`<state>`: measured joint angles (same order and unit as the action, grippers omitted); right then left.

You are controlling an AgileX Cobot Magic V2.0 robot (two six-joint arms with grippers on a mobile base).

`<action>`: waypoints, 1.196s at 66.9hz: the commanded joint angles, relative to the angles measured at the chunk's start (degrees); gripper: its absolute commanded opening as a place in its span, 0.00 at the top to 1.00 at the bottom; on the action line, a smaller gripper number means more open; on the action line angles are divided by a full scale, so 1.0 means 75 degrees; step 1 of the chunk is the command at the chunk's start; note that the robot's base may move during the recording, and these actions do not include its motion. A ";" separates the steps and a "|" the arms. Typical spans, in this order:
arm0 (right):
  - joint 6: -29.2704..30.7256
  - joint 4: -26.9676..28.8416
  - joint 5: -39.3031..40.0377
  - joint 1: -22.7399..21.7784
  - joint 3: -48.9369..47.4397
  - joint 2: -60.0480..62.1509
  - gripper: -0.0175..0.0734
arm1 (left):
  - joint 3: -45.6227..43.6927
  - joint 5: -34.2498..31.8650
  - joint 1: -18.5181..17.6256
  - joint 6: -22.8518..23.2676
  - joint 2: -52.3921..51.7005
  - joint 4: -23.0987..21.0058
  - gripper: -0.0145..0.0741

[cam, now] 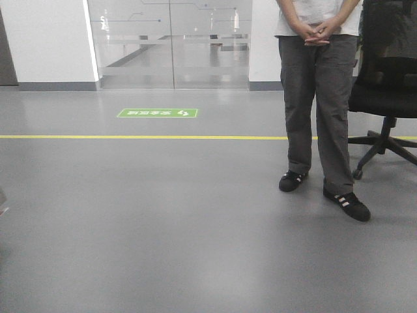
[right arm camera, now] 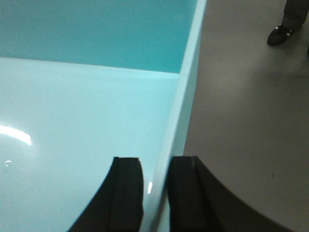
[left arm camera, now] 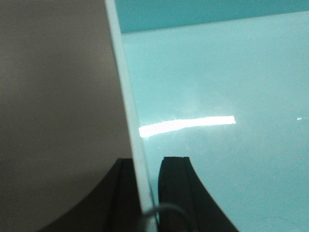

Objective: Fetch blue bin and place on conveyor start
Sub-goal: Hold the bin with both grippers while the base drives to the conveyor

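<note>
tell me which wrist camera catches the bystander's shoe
The one on the right gripper: a black shoe shows past the blue bin wall; the left gripper sees only bin and floor.

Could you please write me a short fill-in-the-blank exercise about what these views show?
1. The left claw and right claw each clamp a wall of the bin, one finger inside it and the other ____.
2. The line across the floor is ____.
3. The person stands beside a ____ chair.
Missing words: outside; yellow; black.
</note>
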<state>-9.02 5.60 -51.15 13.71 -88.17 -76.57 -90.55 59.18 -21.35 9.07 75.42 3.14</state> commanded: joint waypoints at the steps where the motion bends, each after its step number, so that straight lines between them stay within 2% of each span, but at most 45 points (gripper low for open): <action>1: -0.0103 -0.0295 0.0557 -0.0049 -0.0046 0.0015 0.98 | -0.0058 -0.0095 -0.0084 -0.0115 -0.0172 -0.0335 0.96; 46: -0.0103 -0.0295 0.0652 -0.0049 -0.0046 0.0015 0.98 | -0.0058 -0.0095 -0.0084 -0.0115 -0.0172 -0.0335 0.96; 80: -0.0103 -0.0281 0.2897 -0.0049 -0.0046 -0.0391 0.98 | -0.0058 -0.0095 -0.0084 -0.0115 -0.0172 -0.0319 0.96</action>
<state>-8.54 5.35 -38.94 13.71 -88.17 -78.77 -90.55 58.53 -21.14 9.43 75.42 5.19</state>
